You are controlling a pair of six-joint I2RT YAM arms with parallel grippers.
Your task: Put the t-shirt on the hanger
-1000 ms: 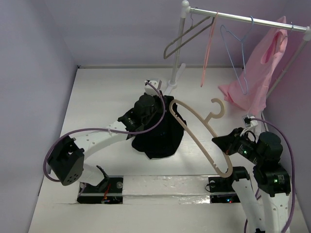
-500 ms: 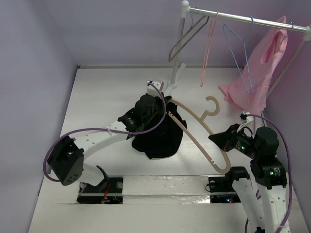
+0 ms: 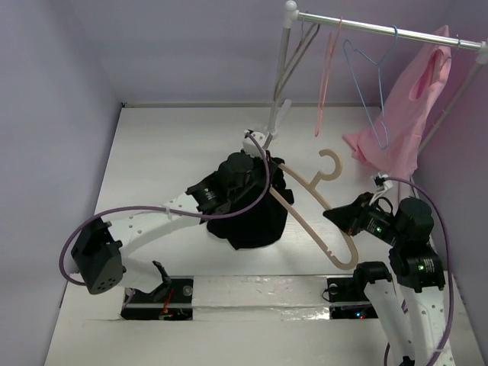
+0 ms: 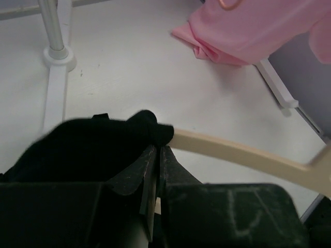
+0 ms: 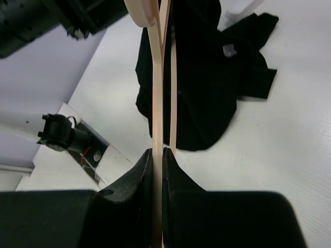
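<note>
The black t-shirt (image 3: 252, 217) hangs bunched from my left gripper (image 3: 264, 158), which is shut on a fold of its cloth. In the left wrist view the fold (image 4: 93, 142) sits at the closed fingertips (image 4: 158, 151), touching the end of the tan wooden hanger's arm (image 4: 243, 157). My right gripper (image 3: 337, 219) is shut on the hanger's (image 3: 309, 200) other arm and holds it tilted above the table, hook (image 3: 329, 164) pointing up. In the right wrist view the hanger (image 5: 155, 77) runs straight out from the closed jaws, with the t-shirt (image 5: 207, 77) beyond it.
A clothes rack stands at the back right: upright pole (image 3: 278, 76) and top rail (image 3: 381, 29). On the rail hang grey (image 3: 293, 53), pink (image 3: 328, 69) and blue (image 3: 374, 76) wire hangers and a pink garment (image 3: 404, 114). The rack's foot (image 4: 57, 51) lies near the shirt.
My left gripper has moved right and a little toward the front with the t-shirt, closer to the hanger. The right gripper drew the hanger slightly left. The grey wire hanger has swung.
</note>
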